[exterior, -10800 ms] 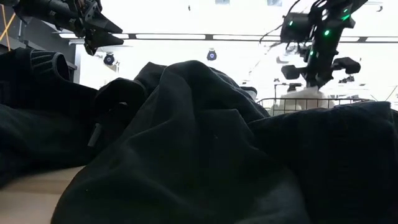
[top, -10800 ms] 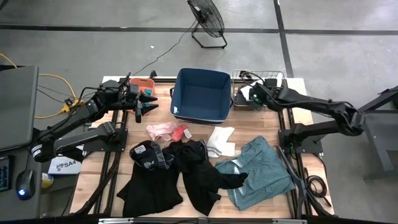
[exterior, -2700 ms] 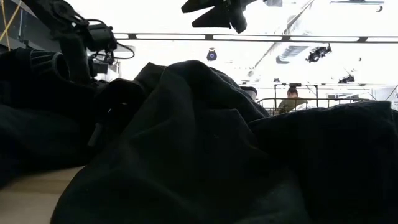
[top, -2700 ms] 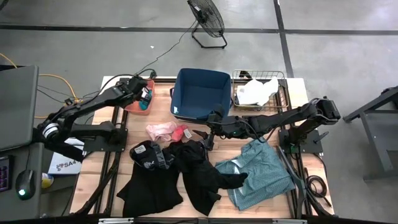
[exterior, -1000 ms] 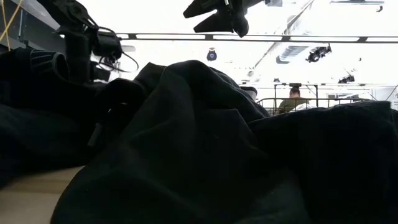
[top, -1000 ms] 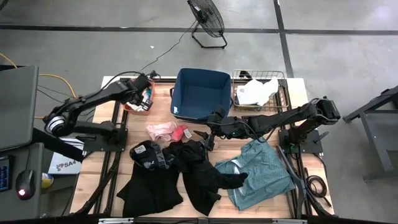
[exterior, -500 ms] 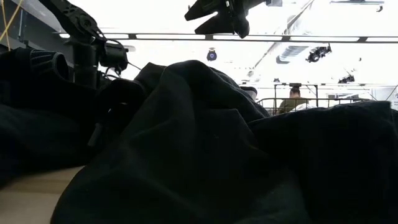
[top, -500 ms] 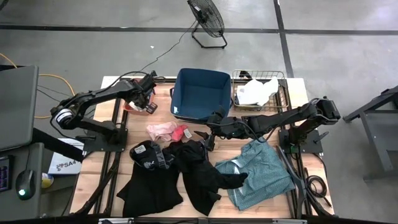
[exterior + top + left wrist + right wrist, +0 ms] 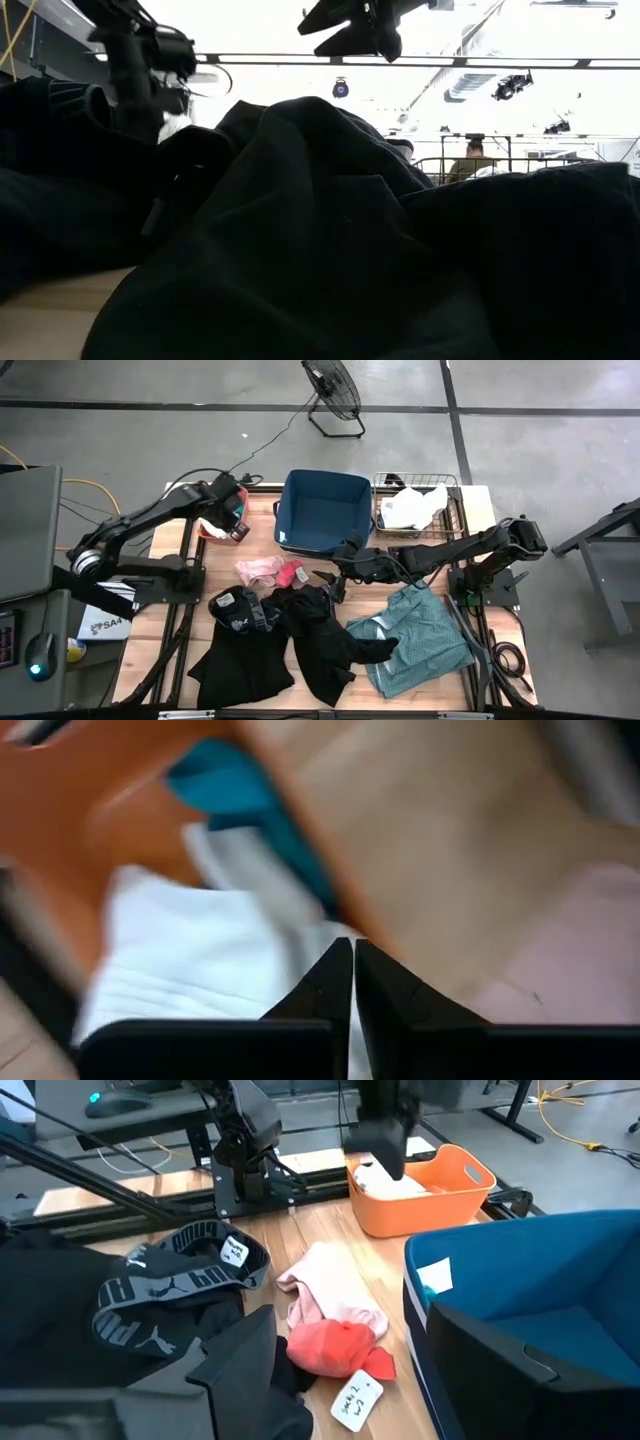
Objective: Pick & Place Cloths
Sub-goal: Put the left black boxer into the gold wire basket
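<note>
Black garments (image 9: 300, 635) lie heaped along the surface's near edge, with the teal shirt (image 9: 425, 640) toward its near right corner. Mid-surface we see the pink piece (image 9: 260, 568) and the red piece (image 9: 292, 573) touching one another, a tag beside them. Our right hand (image 9: 327, 585) hovers just beside the red piece, above the black heap; its fingers are parted. Farther back, at the far left corner, our left hand (image 9: 353, 982) sits over the orange bin (image 9: 425, 1185), fingers pressed together over a white cloth (image 9: 190, 960) lying in the bin beside a blue piece (image 9: 235, 790); whether any fabric is pinched between them we cannot say. The navy bin (image 9: 322, 512) stands at the far edge, and the wire bin (image 9: 415, 510) at the far right corner holds another white cloth (image 9: 412, 505).

We judge the left hand is finishing a drop into the orange bin, while the right is about to pick. Next it should lower onto the red piece and close on it alone, clear of the pink one.
</note>
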You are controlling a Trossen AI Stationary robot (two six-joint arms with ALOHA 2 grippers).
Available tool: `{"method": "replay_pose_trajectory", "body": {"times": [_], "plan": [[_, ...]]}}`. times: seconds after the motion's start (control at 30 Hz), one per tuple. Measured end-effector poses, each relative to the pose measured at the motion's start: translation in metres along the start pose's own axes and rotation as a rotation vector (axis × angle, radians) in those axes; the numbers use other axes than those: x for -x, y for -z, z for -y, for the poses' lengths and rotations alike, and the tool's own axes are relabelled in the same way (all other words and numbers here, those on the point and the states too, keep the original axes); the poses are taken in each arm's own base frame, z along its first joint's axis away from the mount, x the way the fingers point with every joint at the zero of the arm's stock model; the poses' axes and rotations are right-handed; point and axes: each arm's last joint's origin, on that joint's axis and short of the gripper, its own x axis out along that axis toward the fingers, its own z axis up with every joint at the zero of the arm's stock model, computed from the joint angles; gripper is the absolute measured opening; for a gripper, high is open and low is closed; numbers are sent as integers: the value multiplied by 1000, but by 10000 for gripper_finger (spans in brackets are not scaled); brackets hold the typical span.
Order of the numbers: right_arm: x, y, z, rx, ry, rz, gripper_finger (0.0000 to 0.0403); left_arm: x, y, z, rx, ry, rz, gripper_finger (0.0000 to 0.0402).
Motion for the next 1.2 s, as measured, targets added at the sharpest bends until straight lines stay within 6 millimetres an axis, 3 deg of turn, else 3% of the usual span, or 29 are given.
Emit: {"method": "replay_pose_trajectory", "body": {"times": [0.33, 0.67, 0.97, 1.2], "plan": [[4, 8, 1, -29, 17, -89, 250, 47, 39, 35, -249, 407, 57, 15], [38, 16, -14, -76, 59, -194, 250, 73, 81, 88, -605, 629, 8, 15], [67, 22, -36, -69, 74, -193, 250, 67, 122, 116, -822, 735, -85, 15], [73, 26, -45, -59, 50, -202, 250, 58, 136, 134, -854, 779, -5, 19]]}}
